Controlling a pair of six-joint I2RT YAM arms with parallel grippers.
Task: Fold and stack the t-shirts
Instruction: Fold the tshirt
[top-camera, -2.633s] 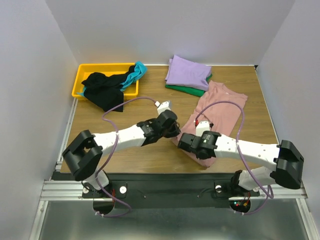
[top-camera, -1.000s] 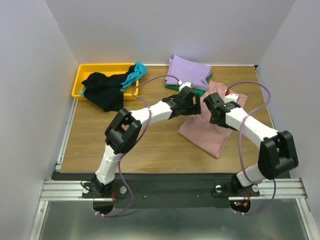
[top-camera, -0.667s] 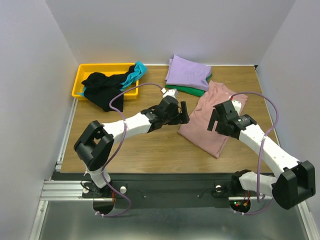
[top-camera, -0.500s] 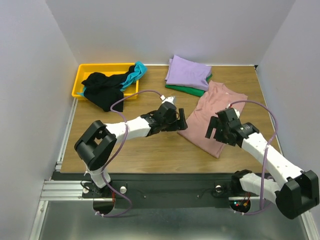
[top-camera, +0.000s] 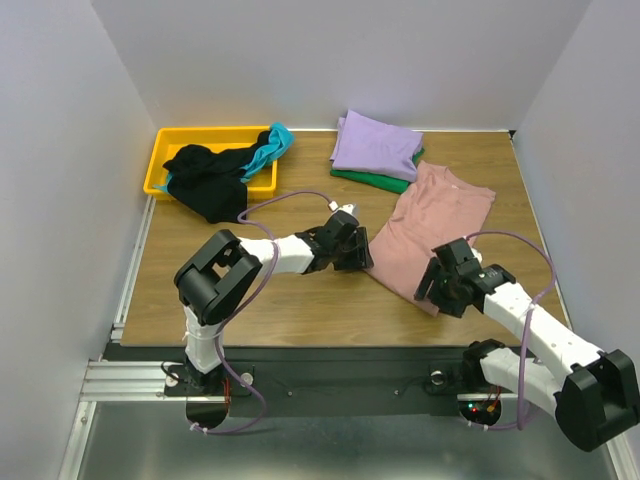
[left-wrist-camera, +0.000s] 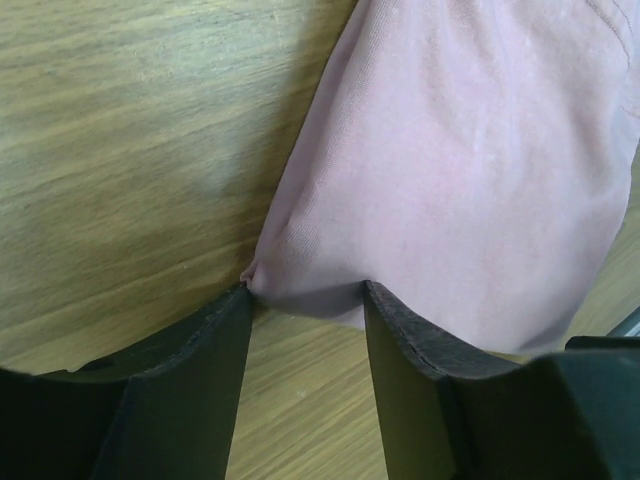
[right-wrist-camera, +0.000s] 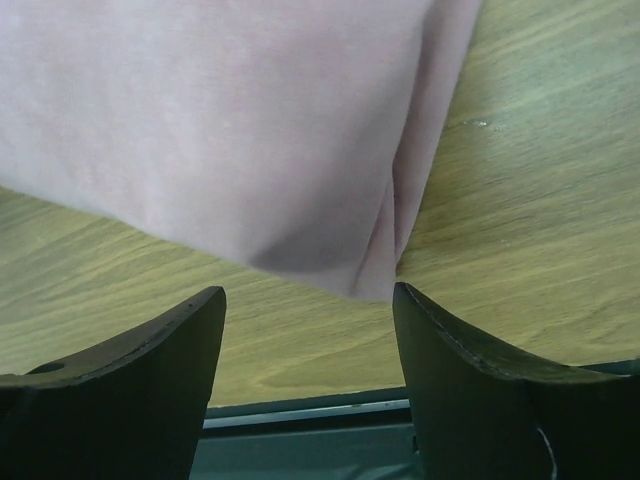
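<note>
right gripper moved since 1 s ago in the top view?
Yes. The right gripper has moved away from the lavender t-shirt, toward the table's near edge, and now sits at the pink t-shirt's near corner.

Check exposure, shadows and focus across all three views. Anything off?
Top external: even, diffuse light, sharp throughout, only faint shadows on the table. Left wrist: the left end effector reads dark and underexposed, and a soft shadow lies on the wood beside the pink t-shirt. Right wrist: the right end effector is near-silhouette, cloth slightly soft, one small glint on the wood.
</note>
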